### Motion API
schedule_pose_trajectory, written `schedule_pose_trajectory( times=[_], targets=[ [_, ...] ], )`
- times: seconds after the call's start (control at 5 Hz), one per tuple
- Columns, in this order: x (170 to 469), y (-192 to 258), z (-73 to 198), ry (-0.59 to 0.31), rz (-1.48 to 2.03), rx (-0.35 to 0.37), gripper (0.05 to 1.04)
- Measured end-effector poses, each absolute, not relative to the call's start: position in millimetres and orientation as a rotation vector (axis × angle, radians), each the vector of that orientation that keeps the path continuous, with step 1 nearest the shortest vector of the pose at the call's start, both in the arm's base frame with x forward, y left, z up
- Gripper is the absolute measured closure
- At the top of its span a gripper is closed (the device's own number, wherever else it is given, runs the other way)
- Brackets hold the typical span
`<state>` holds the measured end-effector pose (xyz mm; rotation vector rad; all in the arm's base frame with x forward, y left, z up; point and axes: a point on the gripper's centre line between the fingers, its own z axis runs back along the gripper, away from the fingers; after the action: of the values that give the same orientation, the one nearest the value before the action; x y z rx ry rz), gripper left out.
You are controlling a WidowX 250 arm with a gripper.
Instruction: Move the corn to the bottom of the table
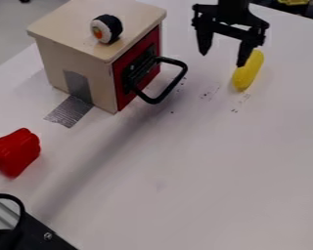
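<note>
Step looked like lining up over the desk (pixel 205 161), before any grasp. Hand (pixel 223 58) was at upper right of frame, fingers wide apart, nothing held. Corn (pixel 249 73) lay on the desk at upper right, just beside or behind the picture-right finger, outside the gap; contact, couldn't tell. Next move called for shifting picture-right so the fingers straddled the corn, then lowering and closing, then carrying it to the bottom of the frame. Likely risk: a finger coming down on the corn and rolling it.

Counts, big to small: one desk, across most of frame. One box (pixel 71 41), upper left, with one red door (pixel 121 88) and one black handle (pixel 175 86) sticking out. One hand. One black device (pixel 35 234), lower left corner, cut off. One red pepper (pixel 16 152), at left edge. One corn, tilted, upper end leaning picture-right. One silver tape strip (pixel 70 111), from box wall onto desk. One sushi roll (pixel 107 29), on top of box.
</note>
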<state>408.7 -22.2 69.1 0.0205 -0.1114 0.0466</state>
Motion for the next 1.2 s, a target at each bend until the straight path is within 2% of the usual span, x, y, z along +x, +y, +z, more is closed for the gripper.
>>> schedule_pose_trajectory(
  times=[0.4,0.6,0.8,1.0,1.2],
  targets=[
    [455,-34,42,-0.123,0.142,0.008,0.084],
    [457,-31,25,-0.079,0.155,0.033,0.084],
    [453,-29,21,-0.065,0.16,0.043,0.12],
    [448,-30,12,-0.049,0.161,0.039,0.413],
    [442,-31,11,-0.045,0.161,0.034,0.484]
  ],
)
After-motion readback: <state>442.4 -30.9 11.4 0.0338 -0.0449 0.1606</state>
